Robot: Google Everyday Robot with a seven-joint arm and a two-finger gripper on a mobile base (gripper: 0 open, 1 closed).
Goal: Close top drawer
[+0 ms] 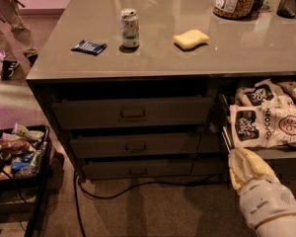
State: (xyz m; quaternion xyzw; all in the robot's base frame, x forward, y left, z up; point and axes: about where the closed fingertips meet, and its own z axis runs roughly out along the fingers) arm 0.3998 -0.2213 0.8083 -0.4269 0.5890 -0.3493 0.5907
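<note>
Up-left of the tool (247,168) (low at right, under the popcorn bags (266,127); grasp state cannot tell), well apart: top drawer (133,113), seemingly ajar beneath the counter (187,58). No contact; whole push likely remains.

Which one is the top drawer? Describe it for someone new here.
Below the grey countertop, left of the popcorn bags and the end effector beneath them, three drawers stack. The top drawer is the uppermost, its front taller than the two beneath.
</note>
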